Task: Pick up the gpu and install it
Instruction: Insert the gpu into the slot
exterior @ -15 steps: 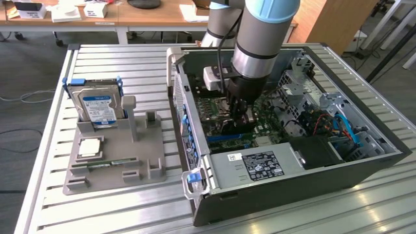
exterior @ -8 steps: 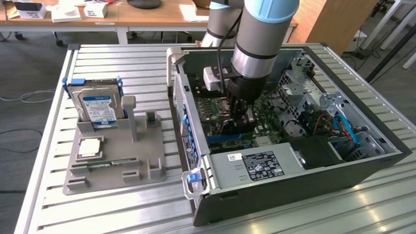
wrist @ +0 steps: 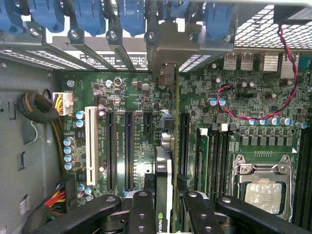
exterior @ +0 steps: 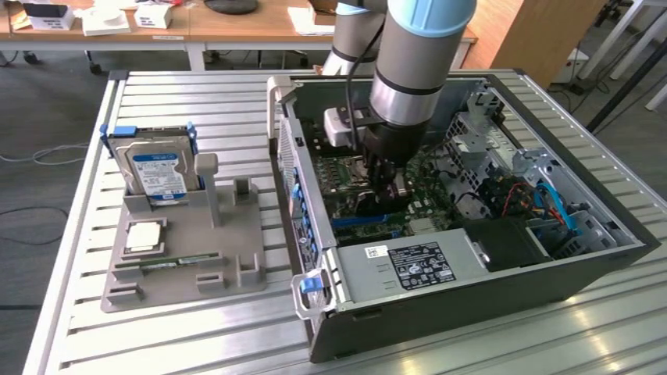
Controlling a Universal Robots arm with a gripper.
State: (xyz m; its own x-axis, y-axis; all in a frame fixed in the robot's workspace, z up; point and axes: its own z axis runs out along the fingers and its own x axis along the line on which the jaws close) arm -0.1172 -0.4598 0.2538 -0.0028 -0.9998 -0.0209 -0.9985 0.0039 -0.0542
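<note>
**Item under inspection – the gpu.** In the wrist view the gpu shows edge-on as a thin dark blade. It runs from between the fingers toward the rear wall of the computer case, and a silvery metal piece stands at its far end. We find it inside the case, over the green motherboard, just beside the black expansion slots and level with them. We cannot say with confidence whether its lower edge is seated in a slot, because the card itself hides that line.

**Claw.** The gripper is closed on the gpu, with a black finger pressed to each flat side. In the exterior view the gripper reaches down into the open case, and the card is a dark shape below it.

**Markings.**
- On the card's upper edge, near the fingers, there is a green-and-white eye emblem with letters we read as "nVIDIA" (cut off at the frame edge).
- White print runs alongside the slots but is too fine to read.
- The power supply carries a black-and-white label, which is not legible.
- The hard drive stands upright in the grey holder on the table, well apart from the case. It bears a blue label whose text we cannot make out.
</note>
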